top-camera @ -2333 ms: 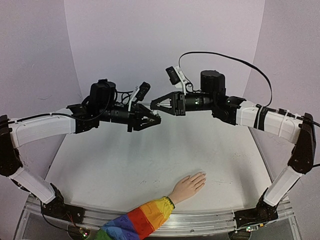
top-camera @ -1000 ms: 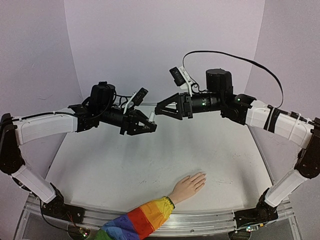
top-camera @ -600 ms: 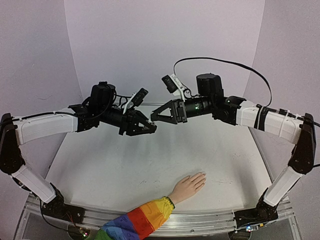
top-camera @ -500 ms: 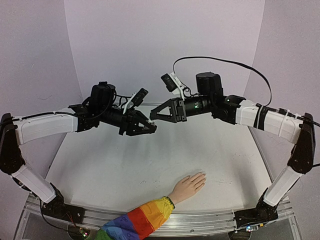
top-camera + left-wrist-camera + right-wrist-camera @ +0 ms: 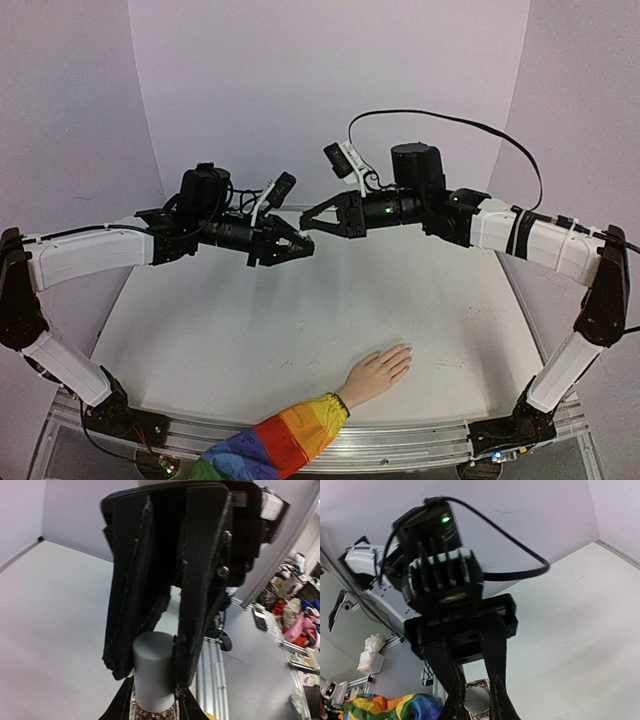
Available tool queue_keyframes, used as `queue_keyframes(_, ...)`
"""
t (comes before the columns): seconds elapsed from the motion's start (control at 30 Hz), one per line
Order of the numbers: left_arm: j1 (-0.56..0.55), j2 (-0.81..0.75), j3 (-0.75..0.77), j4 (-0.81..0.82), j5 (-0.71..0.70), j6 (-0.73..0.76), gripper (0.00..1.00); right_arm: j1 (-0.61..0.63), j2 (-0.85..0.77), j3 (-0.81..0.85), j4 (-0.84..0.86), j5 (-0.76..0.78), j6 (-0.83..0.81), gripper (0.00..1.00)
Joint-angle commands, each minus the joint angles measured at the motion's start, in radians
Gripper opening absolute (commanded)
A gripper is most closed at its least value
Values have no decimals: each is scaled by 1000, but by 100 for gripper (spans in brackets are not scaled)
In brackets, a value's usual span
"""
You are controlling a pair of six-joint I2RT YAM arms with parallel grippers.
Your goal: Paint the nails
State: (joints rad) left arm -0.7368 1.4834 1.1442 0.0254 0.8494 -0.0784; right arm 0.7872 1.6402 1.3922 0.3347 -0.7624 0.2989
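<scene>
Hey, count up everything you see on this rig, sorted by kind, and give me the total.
2 arms: left arm, right arm
1 bottle
1 hand
1 sleeve
Total: 5

Nails [image 5: 404,352] too tiny from above; glittery bottle [image 5: 152,713] mostly beyond the left-wrist view's lower edge.

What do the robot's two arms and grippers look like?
The left arm and right arm have white shells, black joints and black cylindrical motors. The left gripper and right gripper are black, each with two flat, tapering fingers. A black cable loops above the right arm; a green light glows on its wrist.
</scene>
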Motion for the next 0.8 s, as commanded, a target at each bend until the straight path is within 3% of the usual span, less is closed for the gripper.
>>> queue_keyframes(0.0,1,-67,-10,6,-415,32,0,42,6,49,12,275,90,0)
queue_keyframes(0.1,1,-84,-14,-3,-438,53,0,73,0,53,16,325,96,0)
queue_keyframes(0.17,1,-85,-12,-4,-415,59,12,73,-11,41,32,355,104,0)
queue_keyframes(0.27,1,-81,-14,-8,-397,54,51,69,-30,25,33,465,100,0)
queue_keyframes(0.3,1,-80,-15,-10,-399,50,78,67,-37,14,33,518,101,0)
queue_keyframes(0.33,1,-79,-16,-12,-405,47,93,62,-45,1,32,583,107,0)
queue_keyframes(0.37,1,-80,-18,-13,-414,44,99,57,-53,-15,29,674,116,0)
queue_keyframes(0.5,1,-96,-33,-19,-467,45,100,-3,-90,-133,4,1006,162,0)
queue_keyframes(0.77,1,-126,-51,-19,-509,75,100,-269,-101,-407,-19,1318,337,0)
